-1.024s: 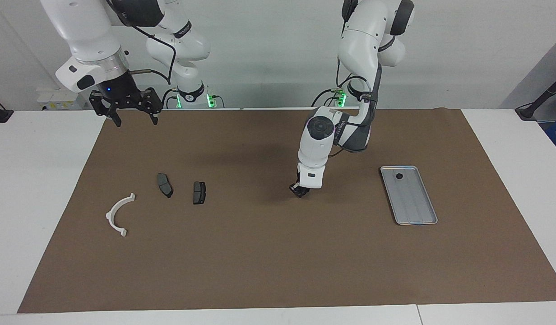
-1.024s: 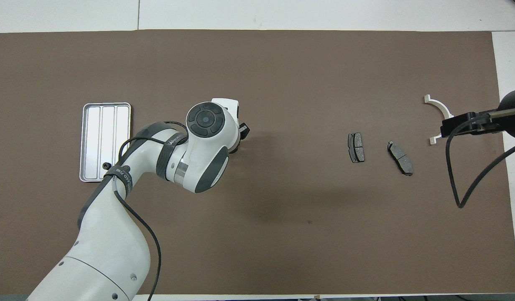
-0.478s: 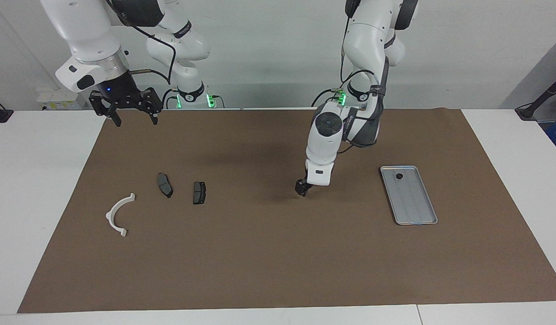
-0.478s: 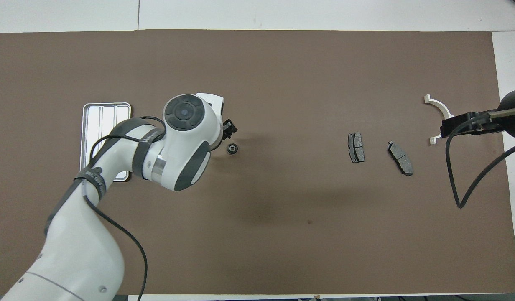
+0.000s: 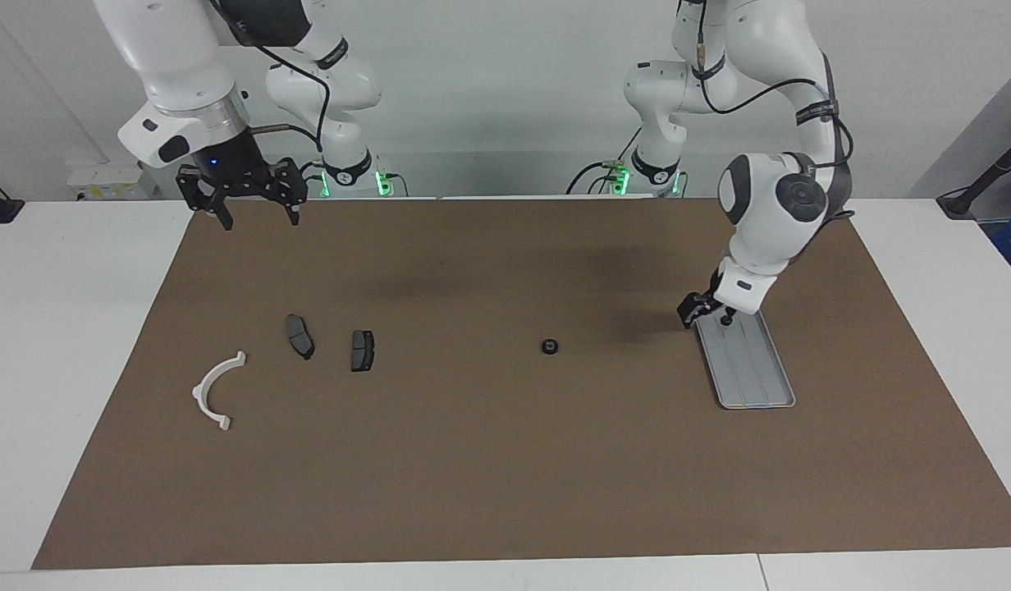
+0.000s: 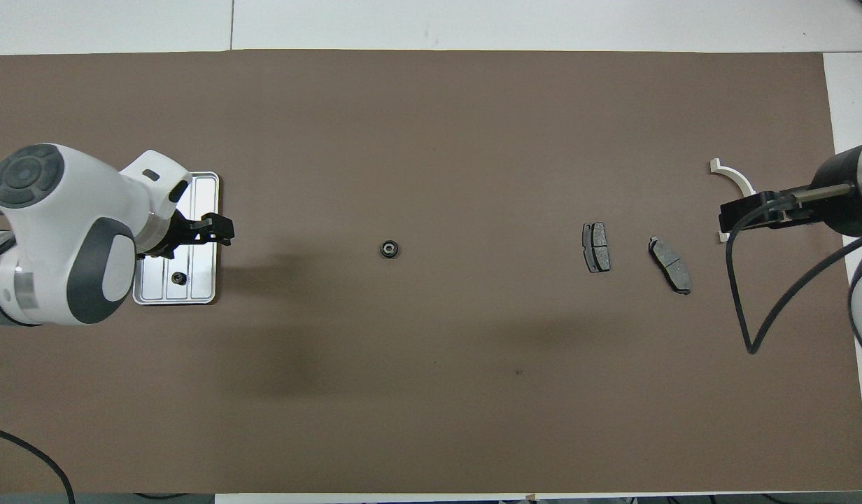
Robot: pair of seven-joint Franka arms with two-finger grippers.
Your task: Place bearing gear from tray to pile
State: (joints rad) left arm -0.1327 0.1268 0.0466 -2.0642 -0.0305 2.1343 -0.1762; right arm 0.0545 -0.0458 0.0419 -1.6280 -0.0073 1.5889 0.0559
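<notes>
Brown mat (image 5: 473, 460) fills the facing view: the left arm bends down at centre right, left gripper (image 5: 701, 309) spread open over the tray (image 5: 756, 377) end; a bearing gear (image 5: 550, 347) lies mid-frame, apart from it. Right gripper (image 5: 255, 201) is moving, open, upper left, above the pile (image 5: 308, 353).

From overhead, left gripper (image 6: 210, 231) hangs over the tray (image 6: 200, 290) at frame left; bearing gear (image 6: 388, 248) sits centre, pile (image 6: 634, 259) right, right gripper (image 6: 742, 213) beside.

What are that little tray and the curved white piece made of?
The tray looks like bare metal, probably aluminium: silver-grey with a dull sheen, raised rim and lengthwise grooves. The curved white bracket looks like moulded plastic: plain matte white, no shine. Neither can be told for certain by sight.
</notes>
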